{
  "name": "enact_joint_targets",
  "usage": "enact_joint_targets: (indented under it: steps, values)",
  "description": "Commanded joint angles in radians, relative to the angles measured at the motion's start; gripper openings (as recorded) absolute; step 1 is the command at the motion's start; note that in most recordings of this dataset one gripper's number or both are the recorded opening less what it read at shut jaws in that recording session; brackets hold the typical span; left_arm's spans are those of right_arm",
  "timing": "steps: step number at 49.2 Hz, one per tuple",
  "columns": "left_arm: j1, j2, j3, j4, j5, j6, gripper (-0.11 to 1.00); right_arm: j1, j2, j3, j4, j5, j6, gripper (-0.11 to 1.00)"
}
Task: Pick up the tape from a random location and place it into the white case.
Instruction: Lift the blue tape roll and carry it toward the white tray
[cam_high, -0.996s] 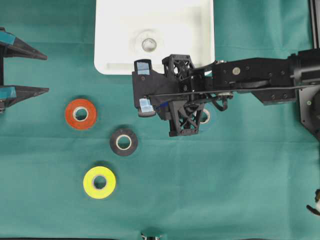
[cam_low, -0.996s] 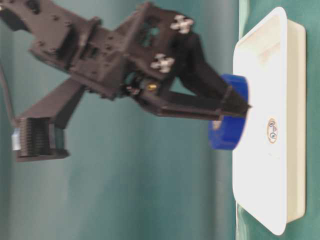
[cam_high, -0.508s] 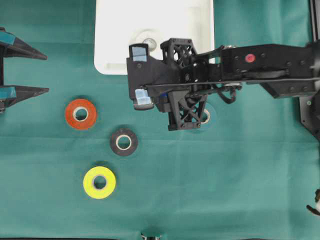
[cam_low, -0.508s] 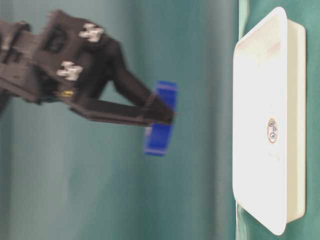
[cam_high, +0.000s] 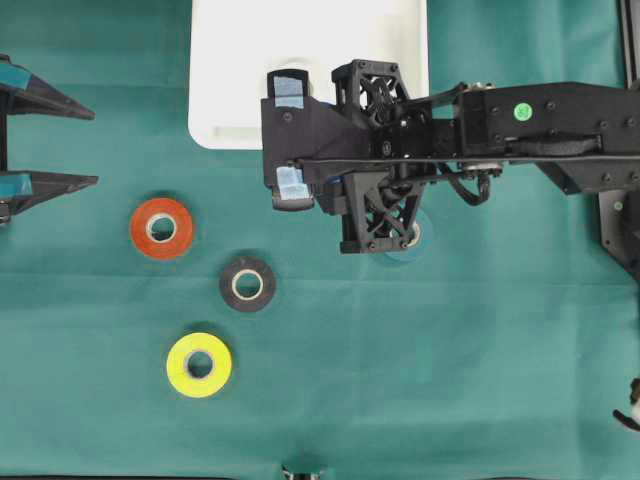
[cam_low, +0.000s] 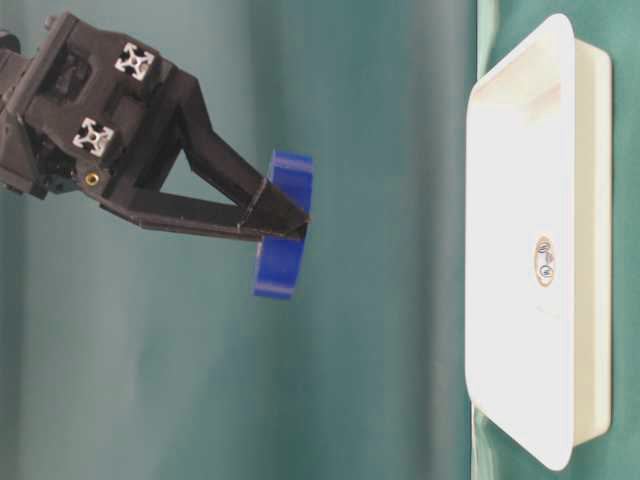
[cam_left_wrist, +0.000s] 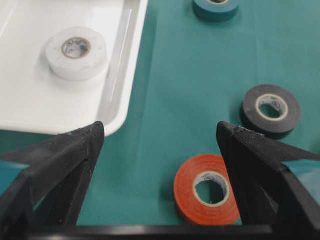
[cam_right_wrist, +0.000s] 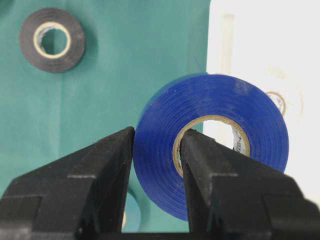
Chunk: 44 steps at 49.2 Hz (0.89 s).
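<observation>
Right wrist view: we see our right tool (cam_right_wrist: 156, 165) clamped on the blue tape (cam_right_wrist: 212, 142), lifted off the green surface (cam_high: 450, 380), near the white case (cam_high: 240, 80) at right. Left tool (cam_left_wrist: 160, 165) spread wide.

We see our right gripper (cam_right_wrist: 157, 150) clamped on a glossy blue roll of plastic tape (cam_right_wrist: 212, 145), one black finger inside its cardboard core and the other against its outer face. The roll stands on edge. Behind it lies green cloth (cam_right_wrist: 125, 65), with a black tape roll (cam_right_wrist: 52, 39) lying flat at upper left. At right, the smooth white plastic case (cam_right_wrist: 265, 50) appears, blurred, a pale ring faintly visible in it.
</observation>
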Motion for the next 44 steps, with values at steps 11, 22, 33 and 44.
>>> enact_joint_targets:
  steps: [11, 22, 33, 44]
  values:
    - [0.003, 0.009, -0.011, -0.002, -0.005, 0.000, 0.95, 0.005, -0.031, -0.029, -0.003, -0.006, 0.005, 0.31]
    - [0.003, 0.009, -0.011, -0.002, -0.005, 0.000, 0.95, 0.006, -0.031, -0.028, -0.003, -0.006, 0.005, 0.31]
    - [0.003, 0.011, -0.011, -0.002, -0.003, 0.000, 0.95, 0.005, -0.031, -0.026, -0.009, -0.008, 0.003, 0.31]
    - [0.003, 0.011, -0.009, -0.002, -0.003, 0.000, 0.95, -0.005, -0.031, -0.021, -0.035, -0.005, 0.005, 0.31]
